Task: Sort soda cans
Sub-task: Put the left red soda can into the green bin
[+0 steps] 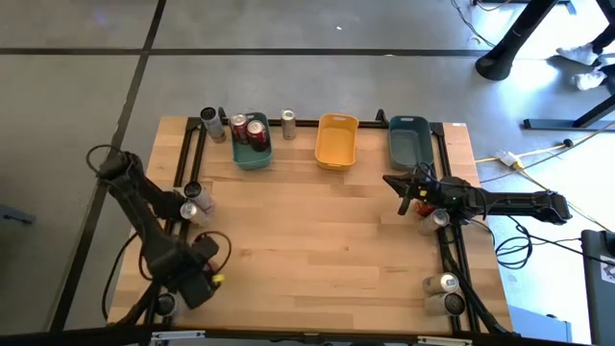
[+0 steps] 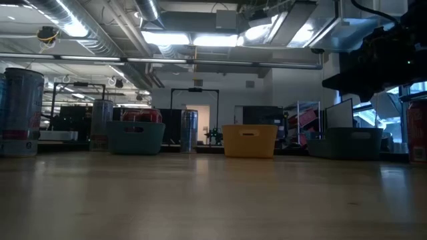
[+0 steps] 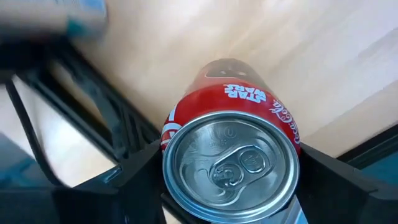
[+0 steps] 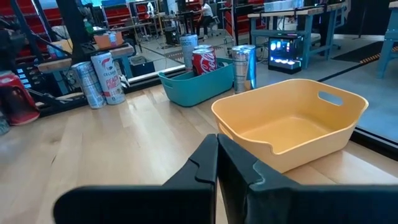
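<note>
My left gripper (image 1: 197, 277) is near the table's near-left corner and holds a red soda can (image 3: 231, 149), whose silver top faces the left wrist camera. My right gripper (image 1: 404, 186) (image 4: 217, 142) hovers shut and empty toward the table's right, just near of the yellow tray (image 4: 292, 121) and the grey-blue tray (image 1: 408, 141). Red cans (image 1: 252, 131) stand in the teal tray (image 1: 253, 159). Other cans stand by the left edge (image 1: 190, 202), at the far edge (image 1: 288, 118), and on the right (image 1: 448, 284). My left gripper pinches the red can between its two fingers (image 3: 134, 171), one on each side of the can's wall near its top rim (image 3: 171, 134). The fingers come from above, slanting down along the can. Whether the can's base is on the table, I cannot tell.
A black frame (image 1: 184, 159) runs along the table's left, far and right sides. The three trays stand in a row at the far edge. Bare wood (image 1: 317, 240) fills the middle. More cans stand in the near-right corner (image 1: 452, 304) and beside the right arm (image 1: 438, 217).
</note>
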`<state>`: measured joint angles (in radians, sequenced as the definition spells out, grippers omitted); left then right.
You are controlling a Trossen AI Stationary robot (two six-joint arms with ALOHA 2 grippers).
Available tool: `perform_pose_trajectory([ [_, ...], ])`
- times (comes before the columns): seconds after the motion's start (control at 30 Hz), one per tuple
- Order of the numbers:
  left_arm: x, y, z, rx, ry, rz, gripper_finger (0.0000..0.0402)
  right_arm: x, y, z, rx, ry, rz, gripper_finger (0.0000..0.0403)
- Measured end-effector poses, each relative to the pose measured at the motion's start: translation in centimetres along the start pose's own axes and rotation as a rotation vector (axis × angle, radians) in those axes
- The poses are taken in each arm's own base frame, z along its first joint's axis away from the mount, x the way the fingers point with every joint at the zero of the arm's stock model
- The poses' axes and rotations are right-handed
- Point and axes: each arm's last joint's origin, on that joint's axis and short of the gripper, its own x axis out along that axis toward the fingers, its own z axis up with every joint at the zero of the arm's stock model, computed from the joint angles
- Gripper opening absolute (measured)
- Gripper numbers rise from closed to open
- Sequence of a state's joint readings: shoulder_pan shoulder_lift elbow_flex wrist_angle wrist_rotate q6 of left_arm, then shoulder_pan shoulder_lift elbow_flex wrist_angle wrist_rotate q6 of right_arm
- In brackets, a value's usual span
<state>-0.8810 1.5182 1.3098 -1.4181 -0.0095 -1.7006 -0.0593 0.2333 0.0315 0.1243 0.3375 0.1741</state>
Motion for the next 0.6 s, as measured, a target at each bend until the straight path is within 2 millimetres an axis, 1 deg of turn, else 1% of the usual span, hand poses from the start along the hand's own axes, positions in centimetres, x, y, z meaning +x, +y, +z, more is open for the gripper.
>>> perform_pose_trajectory([
  [0.2,-3.0,0.9,4.5,0.044,-0.114,-0.040,0.0289,0.0,0.0,0.1,0.002,-0.007,0.002,0.0010],
  [0.3,-4.3,1.5,7.1,0.076,-0.160,-0.027,0.0290,0.0,0.0,0.1,-0.002,-0.007,0.002,0.0010],
  [0.4,-5.3,2.2,9.6,0.120,-0.203,-0.006,0.0291,0.0,0.0,0.1,-0.007,-0.007,0.001,0.0010],
  [0.6,-6.5,4.0,14.5,0.160,-0.276,0.027,0.0291,0.0,0.0,0.0,-0.009,-0.001,0.001,0.0010],
])
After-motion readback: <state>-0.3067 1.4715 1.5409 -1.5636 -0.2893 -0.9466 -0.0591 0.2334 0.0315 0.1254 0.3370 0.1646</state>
